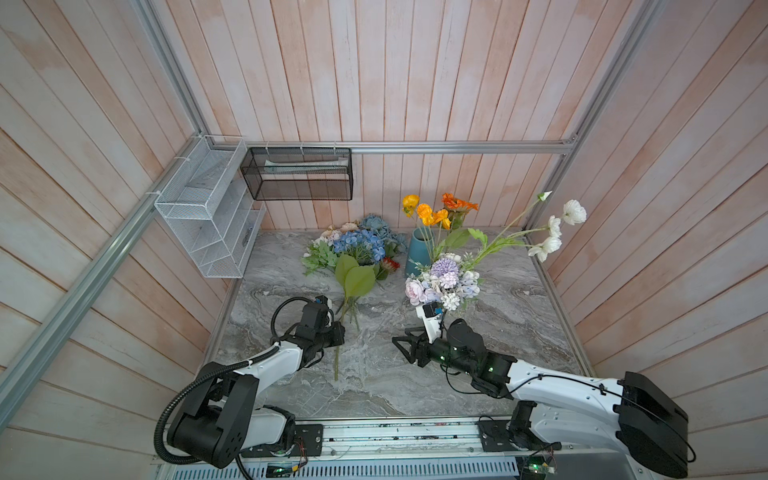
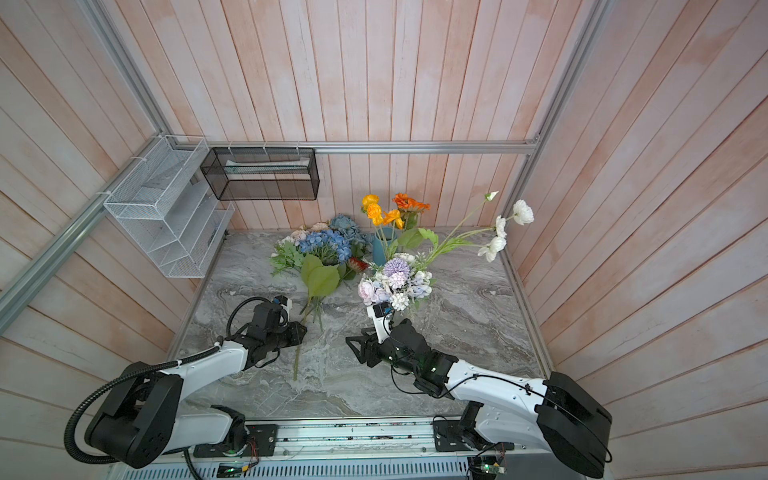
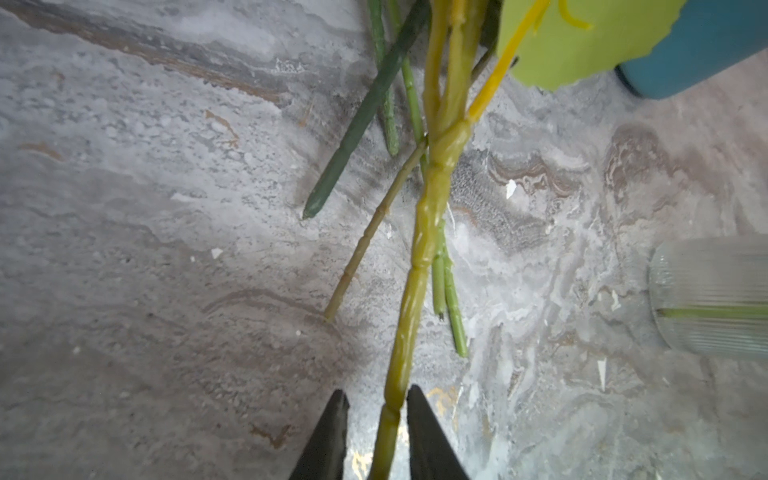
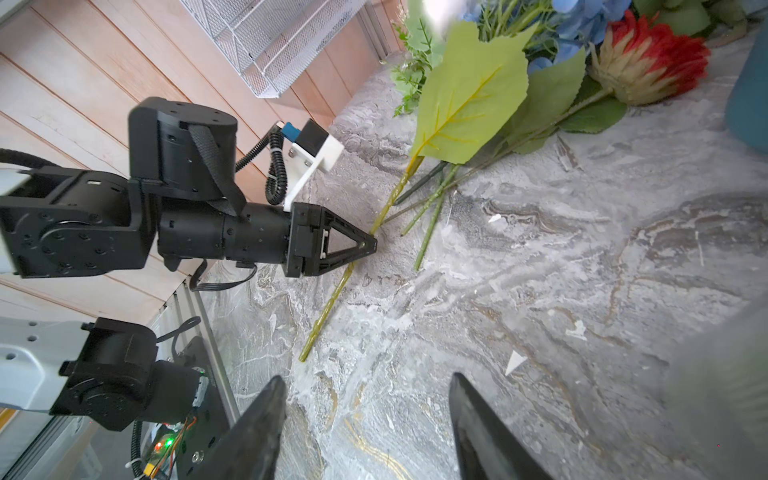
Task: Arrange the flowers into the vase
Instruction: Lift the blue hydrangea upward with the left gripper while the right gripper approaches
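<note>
soft, even light in both top views; the surface (image 1: 374, 374) carries only faint shadows, and wall planks (image 1: 415, 62) bow at the edges. wrist views are softer: a near leaf (image 3: 582, 41) and a ribbed glass (image 3: 706, 299) blur.

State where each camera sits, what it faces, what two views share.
Both top views: above the base, looking down at marble table; left gripper and right gripper show.
Left wrist: on left arm, facing left gripper astride a yellow-green stem.
Right wrist: on right arm, looking past open right gripper at left gripper.
Shared: wrist views both show stem, teal vase.
</note>
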